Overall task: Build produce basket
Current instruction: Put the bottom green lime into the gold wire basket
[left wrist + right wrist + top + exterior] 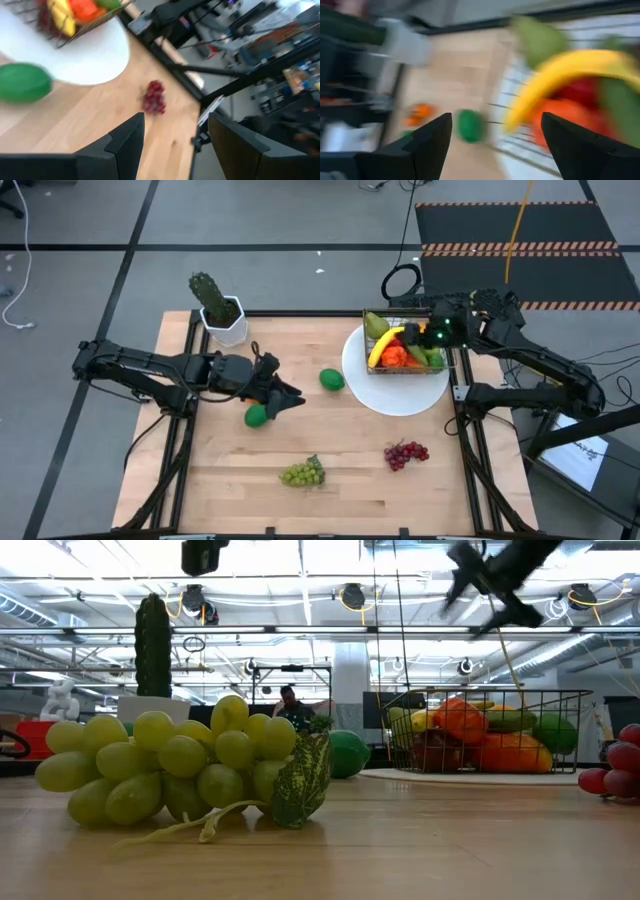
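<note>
While the basket stands on the white plate near the bench's far right corner, the right gripper hangs above the basket's far side. Its fingers stand apart with nothing between them. The basket holds a banana, a pear, orange and red pieces, and green pieces.

The left gripper is over the middle of the bench, its fingers spread and empty. A lime lies just beside it, on the side toward the near edge. A second green fruit lies between this gripper and the plate, close to the plate's rim.

Green grapes lie near the middle of the near edge. Purple grapes lie toward the near right corner, well apart from the basket. A potted cactus stands at the far edge, toward the left corner.
</note>
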You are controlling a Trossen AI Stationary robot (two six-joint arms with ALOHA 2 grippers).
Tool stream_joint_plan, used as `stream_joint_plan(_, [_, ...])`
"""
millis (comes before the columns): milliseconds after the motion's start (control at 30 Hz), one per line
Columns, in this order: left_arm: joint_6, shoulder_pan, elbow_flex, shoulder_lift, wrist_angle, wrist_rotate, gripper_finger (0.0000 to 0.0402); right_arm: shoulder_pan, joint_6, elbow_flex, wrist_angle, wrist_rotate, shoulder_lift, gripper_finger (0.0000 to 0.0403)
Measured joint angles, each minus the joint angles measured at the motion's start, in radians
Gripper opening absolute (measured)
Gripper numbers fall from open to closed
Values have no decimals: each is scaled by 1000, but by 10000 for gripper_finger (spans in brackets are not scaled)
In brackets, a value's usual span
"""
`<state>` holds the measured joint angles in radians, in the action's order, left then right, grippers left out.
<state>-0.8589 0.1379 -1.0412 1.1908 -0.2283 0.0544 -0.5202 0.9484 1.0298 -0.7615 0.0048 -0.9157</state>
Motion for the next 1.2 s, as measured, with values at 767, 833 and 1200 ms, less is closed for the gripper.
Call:
stream_joint_plan(767, [-167,35,10,0,-777,52,259,366,35,0,423,130,-121,297])
stream_joint_plan(833, [-182,35,31,0,-799,54,288,373,33,0,448,130,-137,297])
stream_joint_plan(1200, [-224,31,195,0,-813,5,396,372,-14,0,571,130,-203,297])
